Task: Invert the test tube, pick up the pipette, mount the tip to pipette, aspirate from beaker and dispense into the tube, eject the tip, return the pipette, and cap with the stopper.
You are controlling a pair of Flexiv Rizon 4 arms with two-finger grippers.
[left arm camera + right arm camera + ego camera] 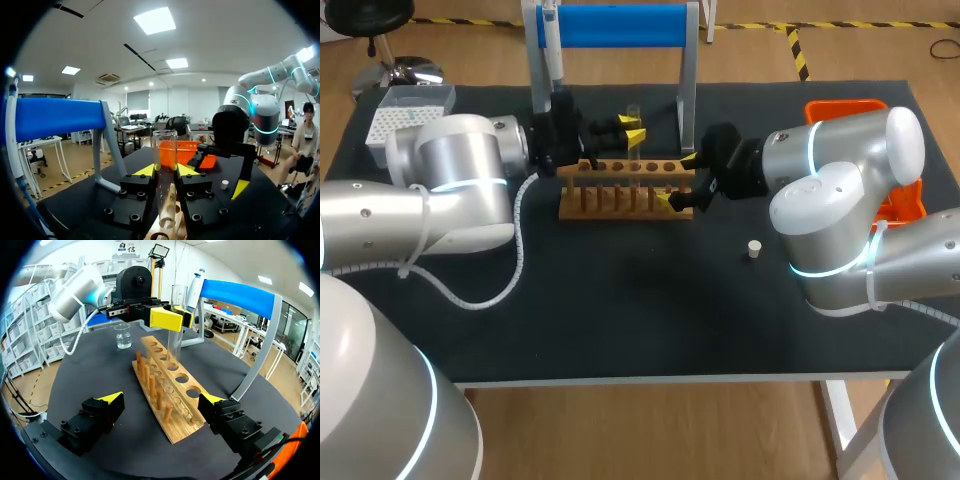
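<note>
The test tube [165, 170] stands upright over the wooden rack [625, 192], long axis vertical and open mouth up. In the right wrist view its lower end meets one of the rack's far holes, though I can't tell whether it's seated or just hovering at the rim. The left gripper [165, 171] has it: both yellow fingertips [145, 171] press the glass from either side partway up the tube, jaws narrow, a firm pinch. So the tube lies straight ahead of the left hand and already in it, and my read is that any lowering or letting go belongs to the left arm. Across the rack, the right gripper [162, 399] sits at the opposite end with fingers spread wide, one on each side of the wood and holding nothing; they look clear of the rack. From there the tube is farther along the rack's length, well ahead of that hand. Further out, the small white stopper [753, 249] rests on the black mat nearer the right arm, the beaker [122, 336] sits beyond the rack by the left arm, and the pipette [549, 40] hangs on the blue stand [620, 25] behind.
</note>
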